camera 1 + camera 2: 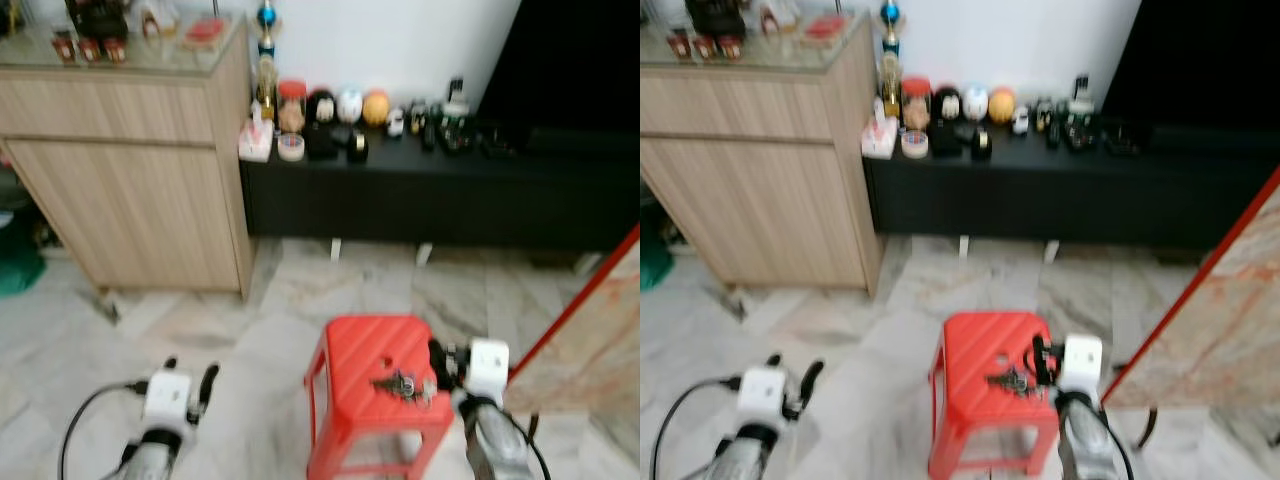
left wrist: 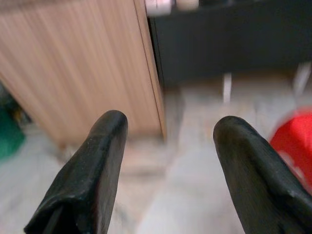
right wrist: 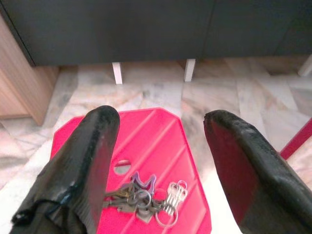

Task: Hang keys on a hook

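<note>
A bunch of keys (image 1: 402,386) with several rings lies on the top of a red plastic stool (image 1: 360,355). In the right wrist view the keys (image 3: 146,200) rest just below the stool's hand hole. My right gripper (image 1: 437,362) hovers open at the stool's right edge, a little above the keys (image 1: 1012,381); its fingers (image 3: 92,146) frame the stool (image 3: 151,131). My left gripper (image 1: 190,380) is open, low over the floor to the left of the stool. Its fingers (image 2: 92,161) point toward the cabinet. No hook can be made out.
A wooden cabinet (image 1: 130,170) stands at the back left. A low black TV bench (image 1: 430,190) along the wall carries several small items. A red-edged marble panel (image 1: 590,340) leans at the right. Marble floor (image 1: 250,330) lies between stool and cabinet.
</note>
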Robot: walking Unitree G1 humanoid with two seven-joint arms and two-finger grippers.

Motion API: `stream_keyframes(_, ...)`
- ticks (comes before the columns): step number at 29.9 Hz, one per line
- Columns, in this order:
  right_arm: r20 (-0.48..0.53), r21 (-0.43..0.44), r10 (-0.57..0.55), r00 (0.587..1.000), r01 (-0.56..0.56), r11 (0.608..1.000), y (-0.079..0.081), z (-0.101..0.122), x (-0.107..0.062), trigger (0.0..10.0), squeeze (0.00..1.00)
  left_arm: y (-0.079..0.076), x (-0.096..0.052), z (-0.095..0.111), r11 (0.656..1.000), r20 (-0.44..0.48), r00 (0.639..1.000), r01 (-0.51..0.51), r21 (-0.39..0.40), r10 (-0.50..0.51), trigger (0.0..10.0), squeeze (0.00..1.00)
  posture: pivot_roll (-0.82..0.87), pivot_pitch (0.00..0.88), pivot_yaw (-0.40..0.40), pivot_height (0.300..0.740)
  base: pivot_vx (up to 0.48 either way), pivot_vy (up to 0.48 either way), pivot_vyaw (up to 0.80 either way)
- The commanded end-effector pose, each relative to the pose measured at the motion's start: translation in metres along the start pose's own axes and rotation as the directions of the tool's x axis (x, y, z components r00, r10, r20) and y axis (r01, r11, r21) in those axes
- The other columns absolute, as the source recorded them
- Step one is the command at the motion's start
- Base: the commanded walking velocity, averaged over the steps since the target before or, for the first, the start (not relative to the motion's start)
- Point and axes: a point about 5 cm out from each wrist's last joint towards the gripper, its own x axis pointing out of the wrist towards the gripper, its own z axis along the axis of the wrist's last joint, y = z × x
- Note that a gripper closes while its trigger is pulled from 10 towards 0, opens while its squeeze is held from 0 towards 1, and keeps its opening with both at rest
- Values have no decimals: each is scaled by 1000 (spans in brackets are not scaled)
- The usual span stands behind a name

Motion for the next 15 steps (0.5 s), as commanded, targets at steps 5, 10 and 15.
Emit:
stream_keyframes(5, 102, -40, 24, 994, -20, 999, -2, 6, -13, 10000, 0, -5, -16, 2, 997, 1, 999, 45, -69, -45, 10000, 0, 76, 0, -68, 736, 0, 0, 0)
stream_keyframes(10, 107, -35, -35, 994, 39, 999, -9, 6, -15, 10000, 0, 1, -6, 12, 996, 3, 999, 35, -81, -34, 10000, 0, 67, 0, -51, 736, 0, 0, 0)
stream_keyframes(15, 108, 6, -75, 991, 74, 997, -16, 11, -11, 10000, 0, 6, 3, 19, 996, 6, 1000, 26, -85, -25, 10000, 0, 72, 0, -34, 736, 0, 0, 0)
